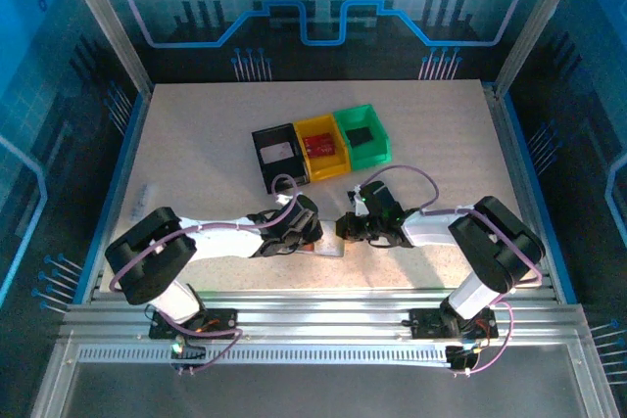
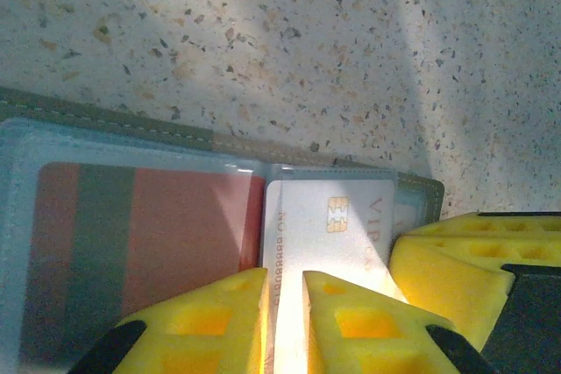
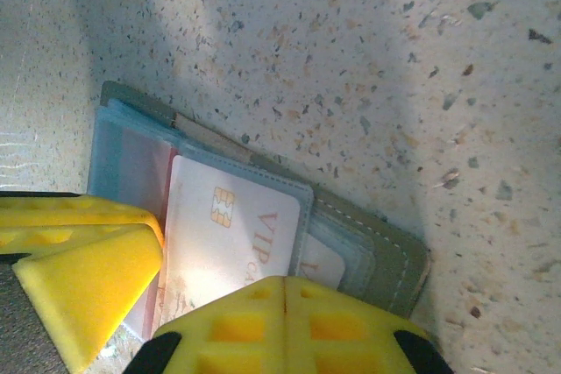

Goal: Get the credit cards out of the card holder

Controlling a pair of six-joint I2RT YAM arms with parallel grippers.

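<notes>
The grey card holder (image 2: 131,122) lies open on the speckled table, under both grippers at the table's front centre (image 1: 328,248). A reddish credit card (image 2: 175,234) sits in its left see-through sleeve. A white VIP card (image 2: 324,225) with a chip sits in the right sleeve. My left gripper (image 2: 285,282) has its yellow tips down on this card's near end, a narrow slit apart, with the card showing through the slit. My right gripper (image 3: 285,291) is shut and presses on the holder's (image 3: 386,251) near right part, beside the white card (image 3: 237,234). Another pale card (image 3: 320,264) peeks from a sleeve behind it.
Three small bins stand in a row behind the grippers: black (image 1: 265,134), yellow (image 1: 338,159) and green (image 1: 382,149). The yellow one holds something red and the green one a black block. Blue walls enclose the table.
</notes>
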